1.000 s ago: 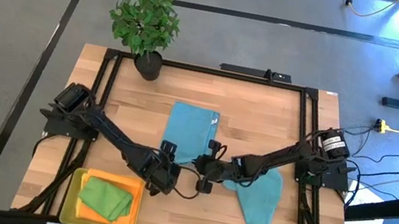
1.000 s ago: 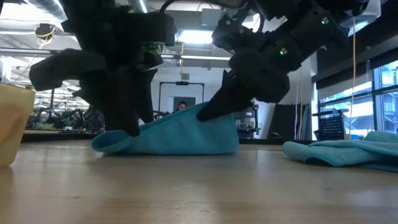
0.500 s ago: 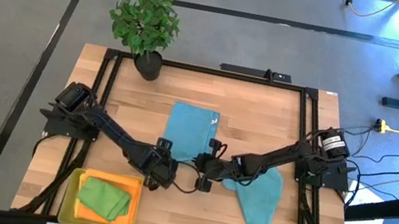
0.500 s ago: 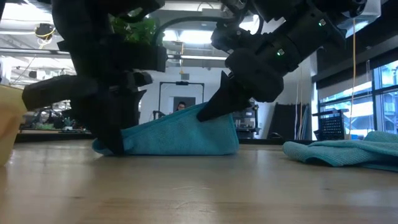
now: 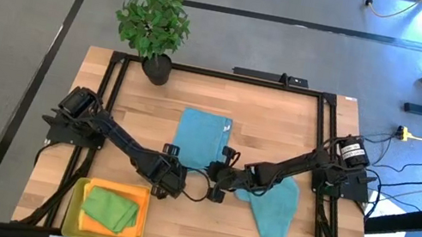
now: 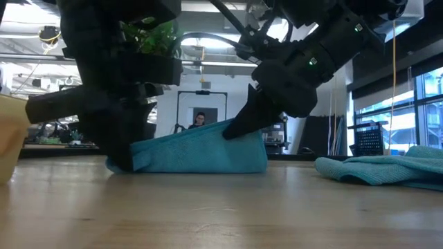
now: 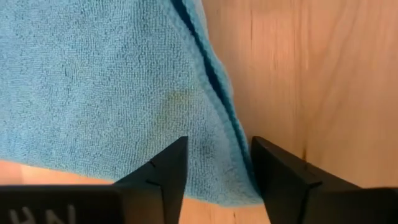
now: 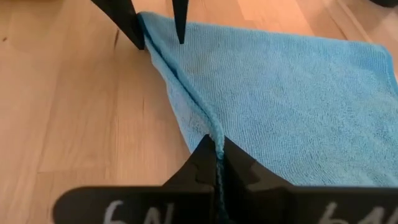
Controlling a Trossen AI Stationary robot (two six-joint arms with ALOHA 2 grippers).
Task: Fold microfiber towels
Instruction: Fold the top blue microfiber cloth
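Since a second ago the left gripper point(image 5: 169, 172) has shifted slightly at the folded towel's point(image 5: 201, 139) near-left corner, and its fingers point(image 7: 163, 174), still apart, now straddle the doubled edge in the left wrist view. They look to be narrowing on it, though not yet pinching. That teal towel lies mid-table, folded once, its near edge lifted slightly. The right gripper point(image 5: 220, 175) stays clamped on the near-right corner, the hem caught between its closed fingers point(image 8: 205, 163). With both near corners about to be held, the next move, probably pulling the towel toward the table's near side, seems ready to begin. A second teal towel point(image 5: 275, 210) lies crumpled to the right, unfolded. At the near-left corner a tray point(image 5: 78, 197) holds a folded green towel point(image 5: 110, 209).
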